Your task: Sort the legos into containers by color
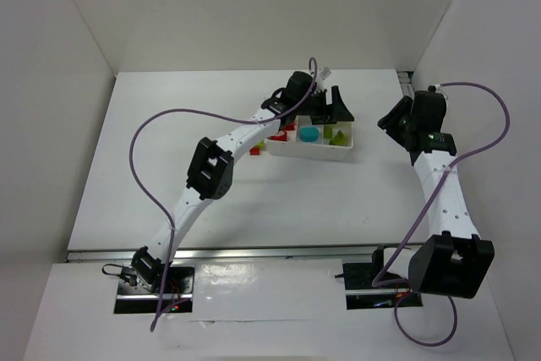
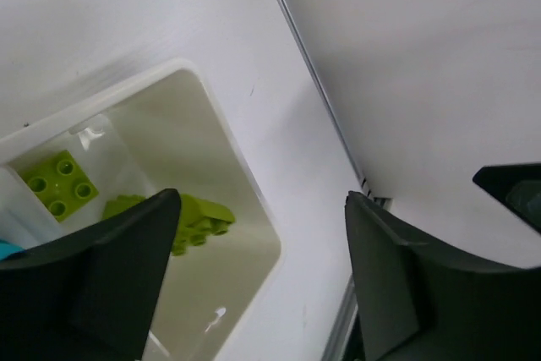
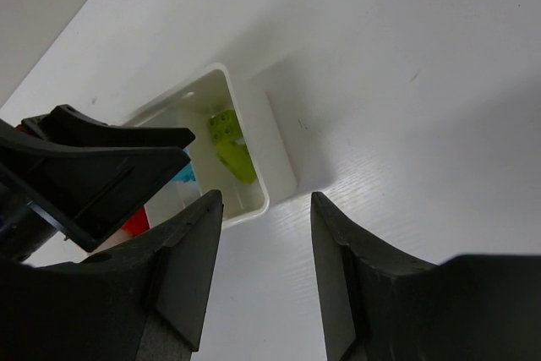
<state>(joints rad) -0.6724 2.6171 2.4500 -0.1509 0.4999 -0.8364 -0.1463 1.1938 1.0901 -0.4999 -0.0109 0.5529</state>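
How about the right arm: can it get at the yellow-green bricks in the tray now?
Probably yes. The right gripper hangs just off the tray end, jaws apart and empty, only bare table between. The yellow-green bricks lie in that nearest compartment. The left gripper over the tray may crowd it.

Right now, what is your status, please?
Left gripper open, empty, over white plastic tray. Right gripper open, empty, beside it. Yellow-green plastic bricks inside. Left arm crosses tray's left end.

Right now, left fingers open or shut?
Open. In the left wrist view the left fingers stand wide apart with no brick between them; two yellow-green bricks lie in the tray below.
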